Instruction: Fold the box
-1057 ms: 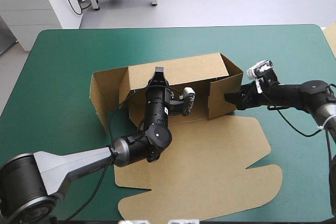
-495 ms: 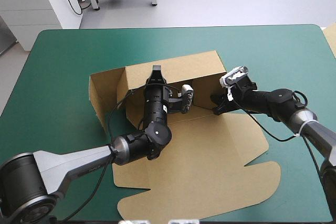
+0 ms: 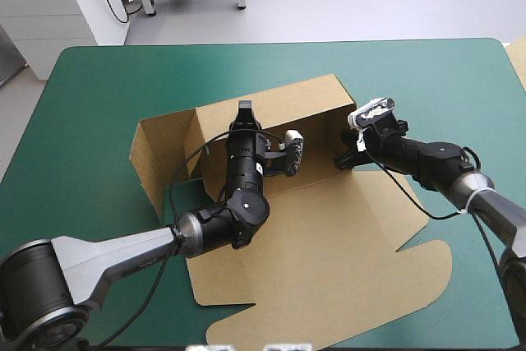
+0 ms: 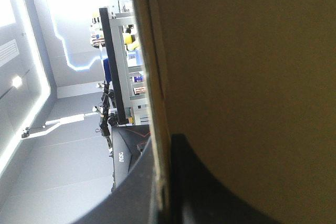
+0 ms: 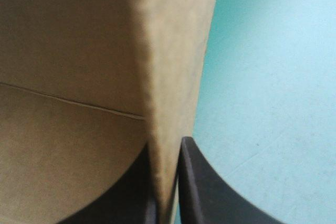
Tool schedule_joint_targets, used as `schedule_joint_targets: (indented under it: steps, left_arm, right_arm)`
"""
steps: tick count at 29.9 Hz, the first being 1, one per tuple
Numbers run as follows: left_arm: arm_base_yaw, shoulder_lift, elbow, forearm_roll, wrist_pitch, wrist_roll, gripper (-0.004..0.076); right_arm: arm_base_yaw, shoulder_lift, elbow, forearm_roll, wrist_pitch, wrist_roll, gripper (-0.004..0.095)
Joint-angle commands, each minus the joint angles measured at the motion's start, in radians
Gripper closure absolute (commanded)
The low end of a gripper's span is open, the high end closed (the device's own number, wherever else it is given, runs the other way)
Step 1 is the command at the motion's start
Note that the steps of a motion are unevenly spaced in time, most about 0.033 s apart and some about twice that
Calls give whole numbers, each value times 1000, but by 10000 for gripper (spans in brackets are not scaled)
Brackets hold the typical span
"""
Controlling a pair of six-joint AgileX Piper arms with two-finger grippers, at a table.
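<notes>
The brown box (image 3: 329,260) lies mid-table with its long back wall (image 3: 288,104) and left end wall (image 3: 152,158) raised; a wide flat sheet spreads toward the front. My left gripper (image 3: 245,113) is shut on the back wall's top edge. In the left wrist view the board (image 4: 252,77) stands edge-on between the black fingers (image 4: 194,182) of the left gripper (image 4: 164,192). My right gripper (image 3: 342,159) is shut on an upright flap at the box's right end. The right wrist view shows that flap (image 5: 168,77) pinched by the right gripper (image 5: 167,192), with the teal-green cover (image 5: 273,103) beside it.
Bare teal-green cover (image 3: 99,88) surrounds the box on the left, far and right sides. A pale board edge (image 3: 519,55) shows at the table's right edge. The flat sheet's front flaps (image 3: 246,330) reach close to the table's near edge.
My right gripper moved left and inward with the right end flap, swinging it toward the back wall. The whole sheet shifted, its front part sliding to the right. The left gripper kept its hold on the back wall.
</notes>
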Motion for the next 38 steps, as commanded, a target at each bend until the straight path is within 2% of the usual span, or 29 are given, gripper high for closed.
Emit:
schedule_joint_targets:
  steps: [1,4,9,11,13,19,27,35,36,37,38]
  left_arm:
    - [-7,-37,-28,94,-8,2,709]
    - [-7,-37,-28,94,-8,9,577]
    - [-7,-37,-28,94,-18,-48,163]
    - [-7,-37,-28,94,0,-160,104]
    - [-22,-37,-28,94,56,-238,104]
    - [-80,-37,-28,94,183,-238,104]
    - [-210,-37,-28,82,249,-258,104]
    - [-299,-37,-30,35,307,-256,107]
    - [-299,-37,-32,10,302,-250,119]
    - [-299,-37,-38,-36,291,-225,166]
    - [-299,-37,-47,-99,286,-182,262]
  right_arm:
    - [5,-44,-29,85,98,-68,923]
    - [5,-44,-29,91,94,-94,923]
    - [5,-44,-29,93,46,-68,923]
    - [5,-44,-29,99,15,-67,923]
    - [5,-44,-29,101,-20,-73,923]
    - [5,-44,-54,101,-95,-103,923]
    - [5,-31,-108,101,-166,-118,923]
    - [5,-8,-119,101,-166,-118,923]
    - [5,-8,-119,101,-166,-118,924]
    - [5,-8,-119,101,-166,-118,923]
    - [5,-6,-119,101,-166,-118,923]
